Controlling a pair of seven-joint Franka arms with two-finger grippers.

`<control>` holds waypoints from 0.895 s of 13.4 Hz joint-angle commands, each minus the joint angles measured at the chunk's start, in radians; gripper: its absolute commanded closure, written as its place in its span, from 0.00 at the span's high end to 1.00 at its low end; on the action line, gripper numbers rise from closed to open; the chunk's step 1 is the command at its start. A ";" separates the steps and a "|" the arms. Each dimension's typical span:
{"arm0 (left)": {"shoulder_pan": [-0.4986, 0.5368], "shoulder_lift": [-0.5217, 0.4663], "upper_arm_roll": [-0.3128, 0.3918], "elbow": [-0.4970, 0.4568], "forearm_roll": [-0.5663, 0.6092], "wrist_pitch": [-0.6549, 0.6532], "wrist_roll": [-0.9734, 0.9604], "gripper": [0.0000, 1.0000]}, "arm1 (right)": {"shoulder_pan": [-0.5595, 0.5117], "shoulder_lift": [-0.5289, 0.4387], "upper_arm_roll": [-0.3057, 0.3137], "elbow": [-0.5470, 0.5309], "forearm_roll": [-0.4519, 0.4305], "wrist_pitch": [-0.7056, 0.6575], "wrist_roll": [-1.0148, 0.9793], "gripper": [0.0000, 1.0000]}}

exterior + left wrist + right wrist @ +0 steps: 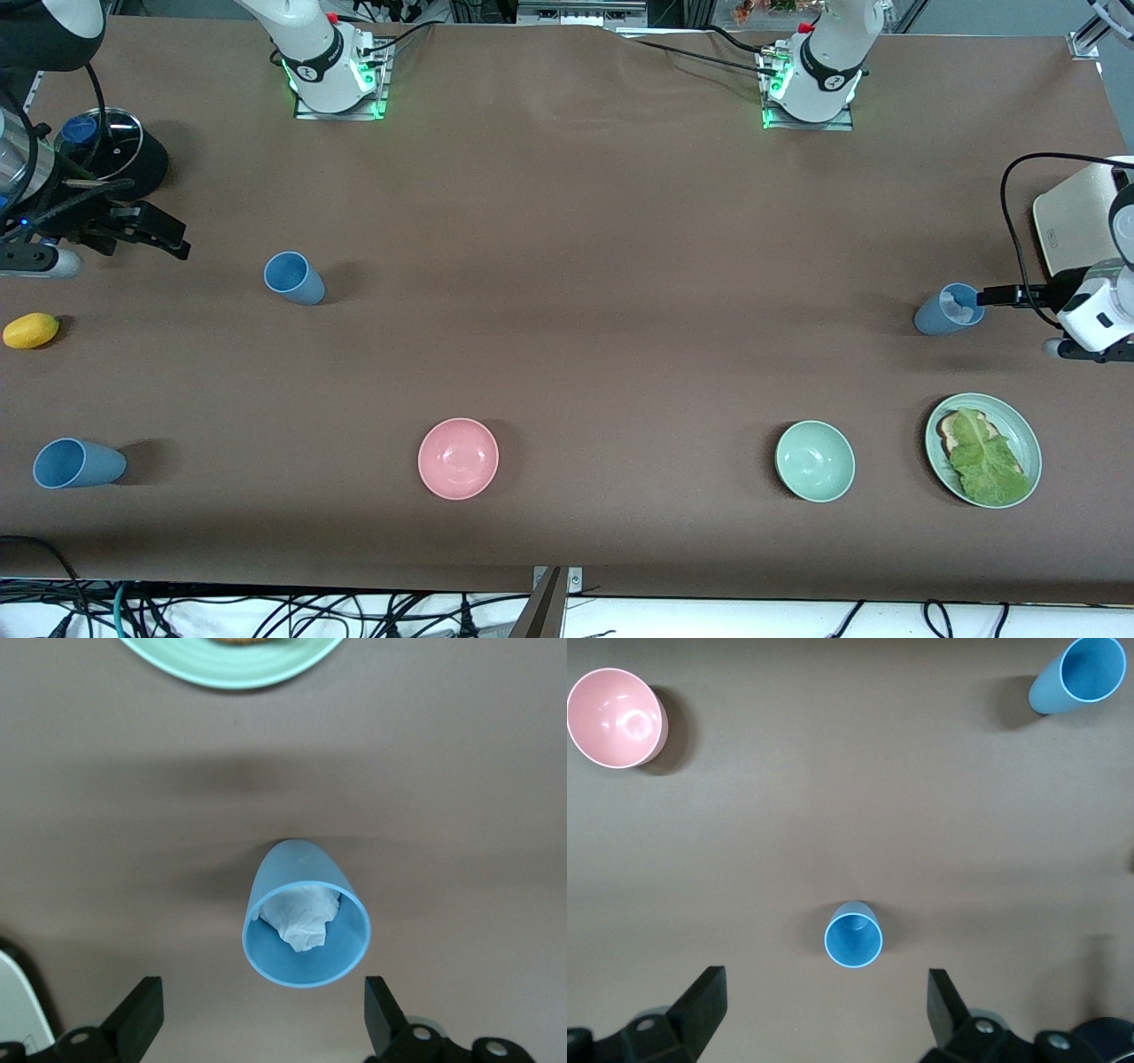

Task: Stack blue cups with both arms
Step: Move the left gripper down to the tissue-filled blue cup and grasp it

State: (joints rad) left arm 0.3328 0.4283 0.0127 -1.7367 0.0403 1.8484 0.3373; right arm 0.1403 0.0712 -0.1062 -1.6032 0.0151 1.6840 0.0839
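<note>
Three blue cups stand on the brown table. One blue cup [948, 310] [306, 921] near the left arm's end has crumpled white paper inside. My left gripper [988, 297] [261, 1019] is open just off this cup's rim, with nothing between its fingers. A second cup [294, 278] [853, 935] stands toward the right arm's end. My right gripper [173, 237] [824, 1005] hovers open beside it, apart from it and holding nothing. The third cup [75, 463] [1079, 673] stands nearer to the front camera, close to the table's edge.
A pink bowl [458, 458] [616, 718] and a pale green bowl [815, 461] sit near the front. A green plate [1028, 443] [230, 665] holds toast and lettuce. A yellow fruit [31, 330], a lidded black pot [111, 151] and a cream board [1076, 217] lie at the table's ends.
</note>
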 commanded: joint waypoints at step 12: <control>0.009 0.098 -0.013 -0.011 0.067 0.098 0.129 0.00 | 0.004 0.004 -0.003 0.006 0.011 0.003 0.014 1.00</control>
State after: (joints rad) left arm 0.3361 0.5223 0.0016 -1.7502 0.0836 1.9397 0.4101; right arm 0.1404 0.0742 -0.1062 -1.6033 0.0151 1.6841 0.0839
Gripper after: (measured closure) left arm 0.670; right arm 0.000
